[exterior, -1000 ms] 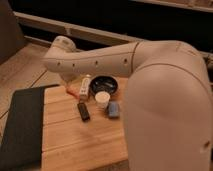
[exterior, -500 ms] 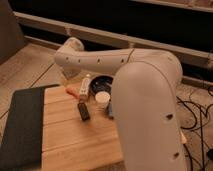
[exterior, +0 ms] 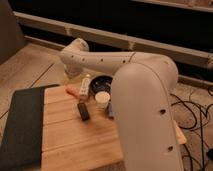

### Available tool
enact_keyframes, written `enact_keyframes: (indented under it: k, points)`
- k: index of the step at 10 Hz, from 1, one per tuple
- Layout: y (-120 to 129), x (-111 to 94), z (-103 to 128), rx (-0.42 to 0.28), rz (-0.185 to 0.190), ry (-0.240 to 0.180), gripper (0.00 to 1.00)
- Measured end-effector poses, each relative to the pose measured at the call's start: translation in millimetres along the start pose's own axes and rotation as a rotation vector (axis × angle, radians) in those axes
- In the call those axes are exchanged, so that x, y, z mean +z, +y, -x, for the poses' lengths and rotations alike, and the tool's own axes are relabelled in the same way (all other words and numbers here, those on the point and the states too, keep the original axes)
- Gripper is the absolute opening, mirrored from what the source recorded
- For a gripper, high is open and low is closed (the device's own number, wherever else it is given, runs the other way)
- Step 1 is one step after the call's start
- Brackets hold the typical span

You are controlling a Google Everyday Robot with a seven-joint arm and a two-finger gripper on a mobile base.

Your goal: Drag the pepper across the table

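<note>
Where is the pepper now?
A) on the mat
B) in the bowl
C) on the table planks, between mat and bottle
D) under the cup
C: the pepper lies on the bare table near its far edge, between the mat and the bottle, with the end effector just behind it.

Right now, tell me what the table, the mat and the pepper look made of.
The table: wood or bamboo planks, light and matte, with seams visible. The mat: dark grey and dull, probably fabric or rubber. The pepper: red-orange skin; real or plastic, cannot tell. The gripper hangs at the table's far edge, just behind the pepper.
</note>
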Motion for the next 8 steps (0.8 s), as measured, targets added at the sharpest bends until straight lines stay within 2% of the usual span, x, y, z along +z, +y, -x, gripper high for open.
enact_keyframes:
  k: [1,3,5,7,8]
  points:
    - [0,2,-1,-0.019,0.006,-0.008,0.65]
    - [16,18,-3,-0.089,0.057,-0.018,0.65]
    - [40,41,-5,-0.185,0.117,0.008,0.65]
    - [51,61,-5,-0.251,0.174,0.043,0.65]
    - [53,67,-2,-0.275,0.188,0.058,0.65]
